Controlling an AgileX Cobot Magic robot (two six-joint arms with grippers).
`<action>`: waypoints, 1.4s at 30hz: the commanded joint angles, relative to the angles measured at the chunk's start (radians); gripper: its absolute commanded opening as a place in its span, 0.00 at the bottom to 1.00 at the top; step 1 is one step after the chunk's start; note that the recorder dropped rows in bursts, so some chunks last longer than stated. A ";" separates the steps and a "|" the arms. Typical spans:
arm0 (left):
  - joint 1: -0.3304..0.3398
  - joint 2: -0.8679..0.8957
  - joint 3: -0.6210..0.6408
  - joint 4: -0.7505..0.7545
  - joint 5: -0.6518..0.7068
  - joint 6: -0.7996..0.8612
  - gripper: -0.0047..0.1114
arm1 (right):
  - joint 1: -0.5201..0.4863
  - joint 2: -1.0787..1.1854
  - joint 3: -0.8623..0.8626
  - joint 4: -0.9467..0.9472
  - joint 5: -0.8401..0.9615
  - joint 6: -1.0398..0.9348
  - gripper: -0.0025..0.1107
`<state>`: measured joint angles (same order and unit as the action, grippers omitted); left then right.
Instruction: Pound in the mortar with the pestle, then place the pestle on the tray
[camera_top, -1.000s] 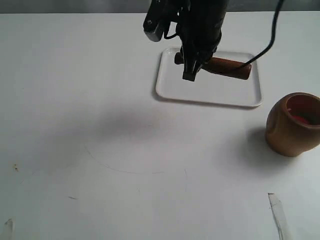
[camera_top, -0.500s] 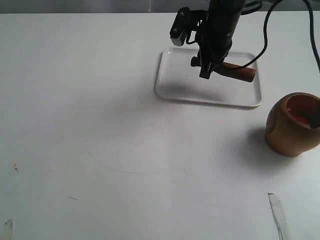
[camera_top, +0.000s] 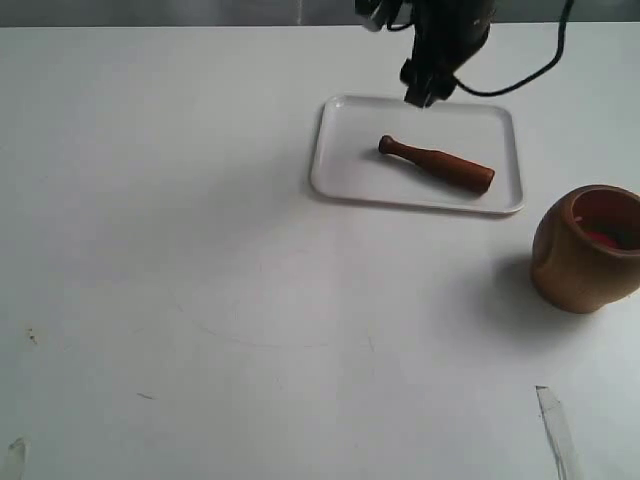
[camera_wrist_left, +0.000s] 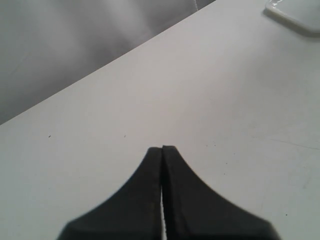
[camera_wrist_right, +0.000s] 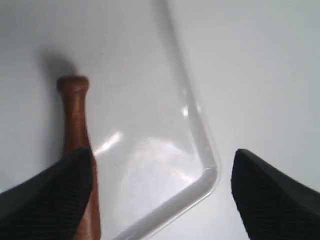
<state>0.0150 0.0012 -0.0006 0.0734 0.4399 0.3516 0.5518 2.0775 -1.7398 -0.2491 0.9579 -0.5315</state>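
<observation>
White table (camera_top: 200, 250), pestle (camera_top: 437, 165) on tray (camera_top: 340, 180), mortar (camera_top: 585, 255) cut off at edge, right claw (camera_top: 428, 92) wide, left claw (camera_wrist_left: 162, 150) closed

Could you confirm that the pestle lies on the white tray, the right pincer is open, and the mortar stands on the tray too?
Not quite: the exterior view shows the mortar standing on the table beside the tray, not on it. The pestle does lie on the tray, and the right pincer is open.
</observation>
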 joint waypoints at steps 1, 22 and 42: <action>-0.008 -0.001 0.001 -0.007 -0.003 -0.008 0.04 | -0.006 -0.112 -0.006 -0.018 -0.108 0.147 0.63; -0.008 -0.001 0.001 -0.007 -0.003 -0.008 0.04 | -0.009 -0.741 0.731 0.176 -0.990 0.225 0.51; -0.008 -0.001 0.001 -0.007 -0.003 -0.008 0.04 | -0.007 -1.407 1.602 -0.036 -1.831 0.657 0.43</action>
<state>0.0150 0.0012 -0.0006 0.0734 0.4399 0.3516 0.5478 0.7525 -0.2038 -0.2703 -0.8453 0.1087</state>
